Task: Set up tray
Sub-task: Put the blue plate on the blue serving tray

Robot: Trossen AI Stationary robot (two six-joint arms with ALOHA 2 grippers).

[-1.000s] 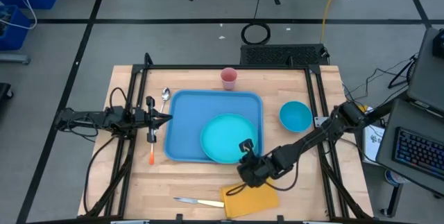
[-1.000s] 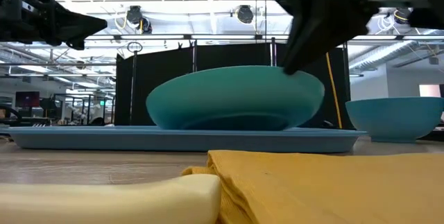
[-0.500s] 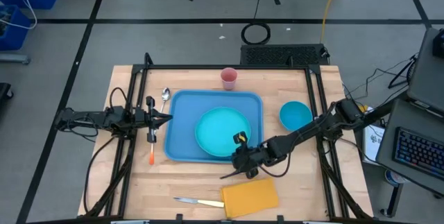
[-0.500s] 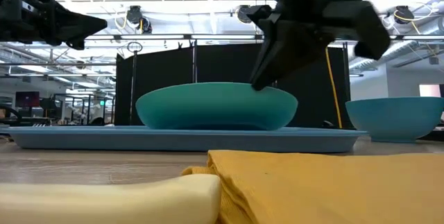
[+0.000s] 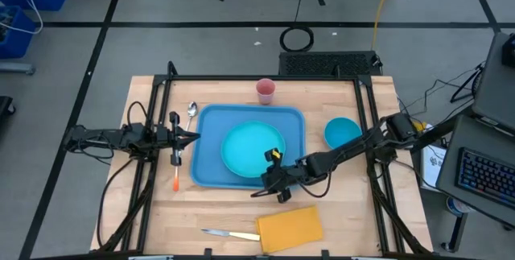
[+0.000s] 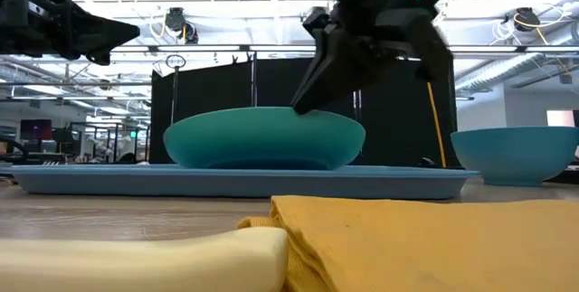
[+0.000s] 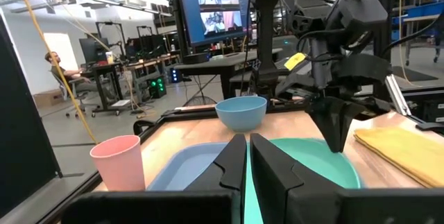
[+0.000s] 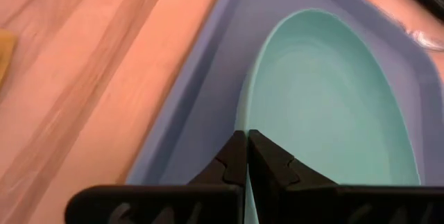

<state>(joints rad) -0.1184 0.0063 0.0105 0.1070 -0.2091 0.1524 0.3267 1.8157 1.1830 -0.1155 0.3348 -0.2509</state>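
Wooden table bears blue rimmed tray.

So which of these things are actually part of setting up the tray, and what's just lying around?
In play:
- tray
- turquoise plate
- right gripper, shut and pushing on the plate's rim

Lying about:
- pink cup
- blue bowl
- spoon
- yellow cloth
- knife

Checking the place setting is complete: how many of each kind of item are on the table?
Tray: 1
Plate: 1
Bowl: 1
Cup: 1
Spoon: 1
Knife: 1
Napkin: 1
Total: 7
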